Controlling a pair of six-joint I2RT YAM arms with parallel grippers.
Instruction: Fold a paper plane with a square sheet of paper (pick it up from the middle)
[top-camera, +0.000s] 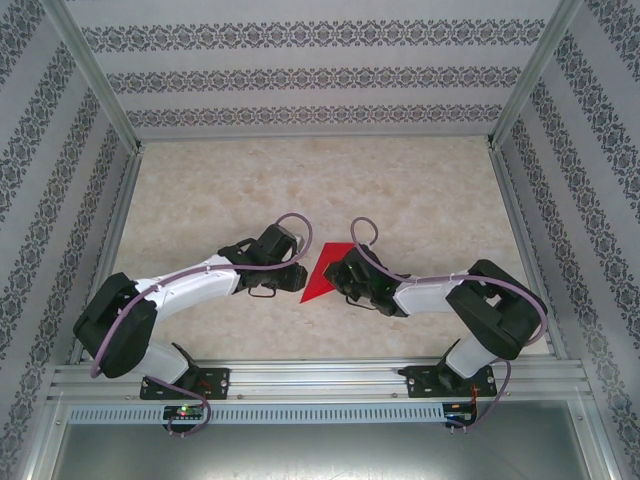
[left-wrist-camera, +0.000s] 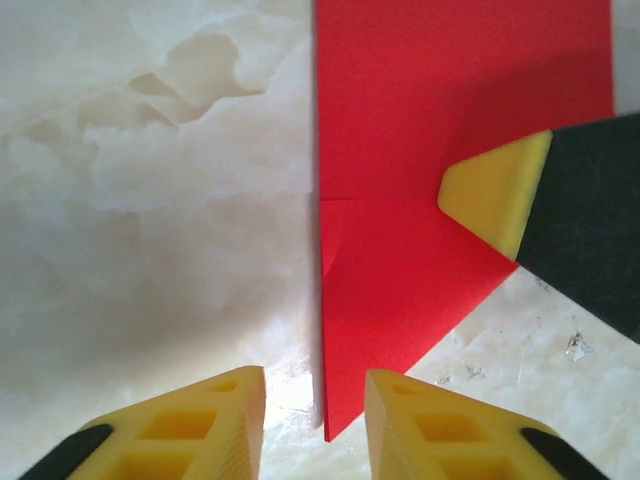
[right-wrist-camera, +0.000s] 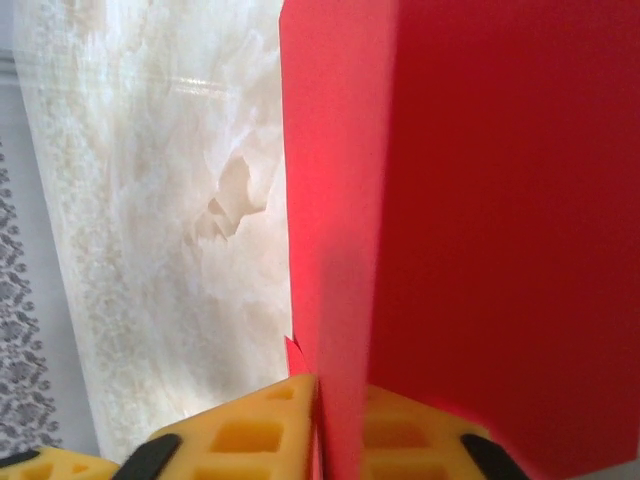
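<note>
Table: pale marble; red paper sheet folded on it
Left gripper: fingers apart; paper's tip between them
Right gripper: slightly open around a raised flap

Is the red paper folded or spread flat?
Folded: the paper tapers to a point, and one flap stands up in the right pincer.

Pale marbled table, creased red paper resting near its middle

Left arm & right arm: white link covers, black joints & bases, lilac cable looped along ea. Left gripper & right gripper: yellow fingers w/ recessed pockets, black behind.
</note>
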